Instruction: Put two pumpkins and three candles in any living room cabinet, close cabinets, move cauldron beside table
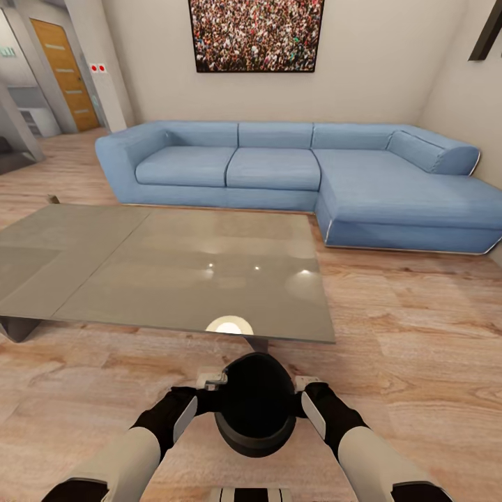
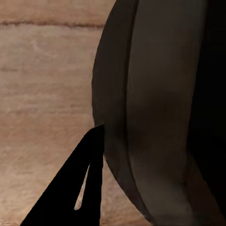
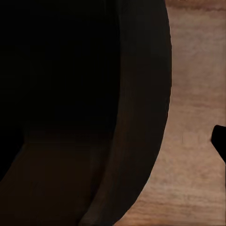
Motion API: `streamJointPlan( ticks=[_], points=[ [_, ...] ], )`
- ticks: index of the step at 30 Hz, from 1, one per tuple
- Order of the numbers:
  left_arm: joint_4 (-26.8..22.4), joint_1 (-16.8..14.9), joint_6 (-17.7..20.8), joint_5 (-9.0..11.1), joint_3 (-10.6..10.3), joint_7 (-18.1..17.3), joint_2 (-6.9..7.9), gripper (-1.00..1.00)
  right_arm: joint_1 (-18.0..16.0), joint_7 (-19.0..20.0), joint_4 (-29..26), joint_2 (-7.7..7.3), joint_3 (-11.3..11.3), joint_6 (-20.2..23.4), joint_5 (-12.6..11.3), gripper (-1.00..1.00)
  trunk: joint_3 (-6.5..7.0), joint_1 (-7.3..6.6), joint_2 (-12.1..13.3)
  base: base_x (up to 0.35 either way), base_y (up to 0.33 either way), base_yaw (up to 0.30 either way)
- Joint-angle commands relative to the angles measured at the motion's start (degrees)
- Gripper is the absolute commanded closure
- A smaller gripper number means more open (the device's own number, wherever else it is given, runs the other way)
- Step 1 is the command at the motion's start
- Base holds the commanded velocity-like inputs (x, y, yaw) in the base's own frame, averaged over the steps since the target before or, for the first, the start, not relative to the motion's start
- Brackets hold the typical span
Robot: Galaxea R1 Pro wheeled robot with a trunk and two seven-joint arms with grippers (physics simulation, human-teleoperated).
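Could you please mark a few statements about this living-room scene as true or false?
1. The cauldron is held between both arms, in front of the robot. True.
2. The cauldron stands on the glass table. False: it is on the robot's side of the table's near edge, over the wooden floor.
3. The sofa beyond the table is blue. True.
4. Two pumpkins lie on the table. False: the tabletop bears only light reflections.
5. A picture hangs on the wall above the sofa. True.
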Motion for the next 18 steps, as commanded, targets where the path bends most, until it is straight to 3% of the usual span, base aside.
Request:
streamJointPlan(
  ticks=[1,18],
  points=[
    [0.18,-0.02,0.25,0.34,-0.18,-0.04,0.02,-1.0,-0.02,-0.25,-0.1,0.0,0.04,0.26,-0.5,-1.0,-0.04,-0.02,-0.02,0.0,0.0,0.0],
    [0.18,-0.02,0.25,0.34,-0.18,-0.04,0.02,-1.0,0.0,-0.25,-0.1,0.0,0.01,0.26,-0.5,-1.0,-0.04,-0.02,-0.02,0.0,0.0,0.0]
  ],
)
